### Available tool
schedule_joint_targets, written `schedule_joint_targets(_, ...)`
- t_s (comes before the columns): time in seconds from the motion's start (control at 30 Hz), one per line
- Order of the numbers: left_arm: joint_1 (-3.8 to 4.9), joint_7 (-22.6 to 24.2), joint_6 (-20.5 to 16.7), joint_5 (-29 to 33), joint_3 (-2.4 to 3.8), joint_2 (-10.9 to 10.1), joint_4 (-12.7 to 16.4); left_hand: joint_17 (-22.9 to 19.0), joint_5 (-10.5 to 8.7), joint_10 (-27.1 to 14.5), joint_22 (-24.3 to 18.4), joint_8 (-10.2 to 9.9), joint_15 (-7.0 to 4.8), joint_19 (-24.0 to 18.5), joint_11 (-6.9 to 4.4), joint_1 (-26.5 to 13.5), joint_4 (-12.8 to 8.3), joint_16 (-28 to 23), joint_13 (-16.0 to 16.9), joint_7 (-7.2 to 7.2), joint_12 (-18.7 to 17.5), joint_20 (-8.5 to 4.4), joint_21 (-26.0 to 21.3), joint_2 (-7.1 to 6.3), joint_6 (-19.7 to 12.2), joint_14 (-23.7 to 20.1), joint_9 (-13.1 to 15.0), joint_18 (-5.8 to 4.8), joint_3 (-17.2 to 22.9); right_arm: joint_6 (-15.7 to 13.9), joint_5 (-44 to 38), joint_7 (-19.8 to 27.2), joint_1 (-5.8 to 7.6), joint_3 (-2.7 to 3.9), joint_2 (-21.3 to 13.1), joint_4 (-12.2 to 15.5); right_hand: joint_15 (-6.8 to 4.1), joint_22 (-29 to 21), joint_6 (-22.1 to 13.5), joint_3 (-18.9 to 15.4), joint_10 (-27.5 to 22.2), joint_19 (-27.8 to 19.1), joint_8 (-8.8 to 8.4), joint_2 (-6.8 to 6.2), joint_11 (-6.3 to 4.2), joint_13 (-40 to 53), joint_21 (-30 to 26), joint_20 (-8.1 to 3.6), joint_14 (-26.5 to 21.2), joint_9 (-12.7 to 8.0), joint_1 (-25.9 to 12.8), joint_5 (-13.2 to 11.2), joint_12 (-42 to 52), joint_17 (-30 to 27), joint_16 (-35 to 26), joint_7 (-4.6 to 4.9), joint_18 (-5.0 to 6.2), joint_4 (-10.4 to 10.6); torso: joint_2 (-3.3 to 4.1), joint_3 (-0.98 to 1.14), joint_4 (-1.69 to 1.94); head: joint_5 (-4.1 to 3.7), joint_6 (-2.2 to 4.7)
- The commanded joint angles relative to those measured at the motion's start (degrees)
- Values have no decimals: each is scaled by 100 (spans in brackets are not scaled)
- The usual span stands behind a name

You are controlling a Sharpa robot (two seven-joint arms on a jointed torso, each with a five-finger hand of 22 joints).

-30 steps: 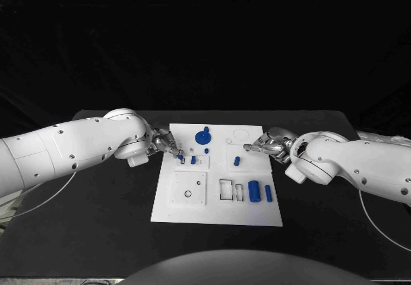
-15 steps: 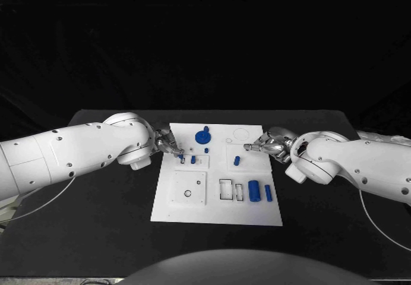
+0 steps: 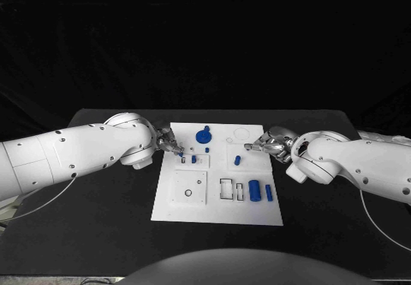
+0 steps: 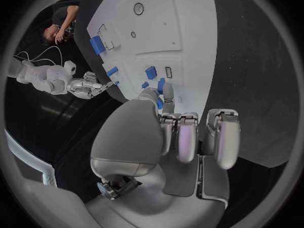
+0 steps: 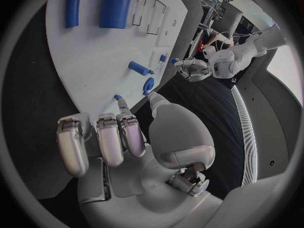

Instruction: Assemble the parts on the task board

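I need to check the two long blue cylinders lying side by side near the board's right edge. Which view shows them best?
The right wrist view: the two long blue cylinders lie large and unobstructed. The head view shows them small but whole; the left wrist view shows only the thick one, small, near the white task board's edge.

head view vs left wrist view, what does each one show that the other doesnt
Head view: the whole white board outlined on the black table, with the round blue piece at its far end. Left wrist view: the left robot hand from its palm side, close up, fingers curled, one fingertip among small blue pegs. Both: the thick long blue cylinder and the right robot hand.
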Motion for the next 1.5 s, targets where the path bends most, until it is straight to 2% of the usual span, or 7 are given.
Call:
schedule_joint_targets(0.03,-15,-54,-72,-117,1,27,7,1507,34,595,1509,28,33,582,-44,-24,-99,15,1507,-46,-31,36,14,-3,-8,587,6,-42,117,69,-50,57,-4,-1,1,8,35,1509,-32,-27,616,590,25,43,41,1507,26,38,608,8,4,32,38,1508,36,97,-81,2,1,0,-3,1,-5)
schedule_joint_targets(0.37,-40,-37,-15,-127,1,75,-3,1507,37,595,1509,28,32,582,-47,-25,-101,15,1507,-49,-31,36,14,7,-9,587,6,-42,127,69,-50,67,-5,-1,16,-4,37,1509,-28,-32,616,590,31,46,44,1507,26,41,608,13,5,33,38,1508,36,101,-81,2,-3,3,-3,7,-24)
schedule_joint_targets(0.8,-80,-33,74,-118,0,133,-64,1507,33,595,1509,28,31,582,-51,-21,-107,15,1507,-52,-31,35,14,22,-12,587,7,-42,145,64,-50,70,-7,-1,25,-3,37,1509,-28,-32,616,590,31,46,44,1507,26,41,608,13,5,33,38,1508,36,101,-81,2,0,-5,2,3,-50)
schedule_joint_targets(0.93,-84,-33,102,-117,0,152,-88,1507,32,595,1509,28,31,582,-51,-21,-107,15,1507,-52,-31,35,14,22,-13,587,7,-42,146,67,-50,68,-7,-1,28,-3,37,1509,-28,-32,616,590,31,46,44,1507,26,41,608,13,5,33,38,1508,36,101,-81,2,0,-2,2,12,-45)
schedule_joint_targets(1.2,-91,-22,131,-119,0,183,-121,1507,22,595,1509,28,31,582,-52,-17,-110,15,1507,-52,-31,35,14,28,-16,587,8,-42,155,70,-50,69,-7,-1,34,0,37,1509,-28,-32,616,590,31,46,44,1507,26,41,608,13,5,33,38,1508,36,101,-81,2,1,-1,4,66,-69)
schedule_joint_targets(1.5,-97,-12,159,-122,0,209,-155,1507,14,595,1509,27,31,582,-53,-13,-112,15,1507,-53,-31,35,14,31,-19,587,8,-42,163,67,-50,71,-8,-1,34,2,37,1509,-28,-32,616,590,31,46,44,1507,26,41,608,13,5,33,38,1508,36,101,-81,2,-2,-1,-1,175,-95)
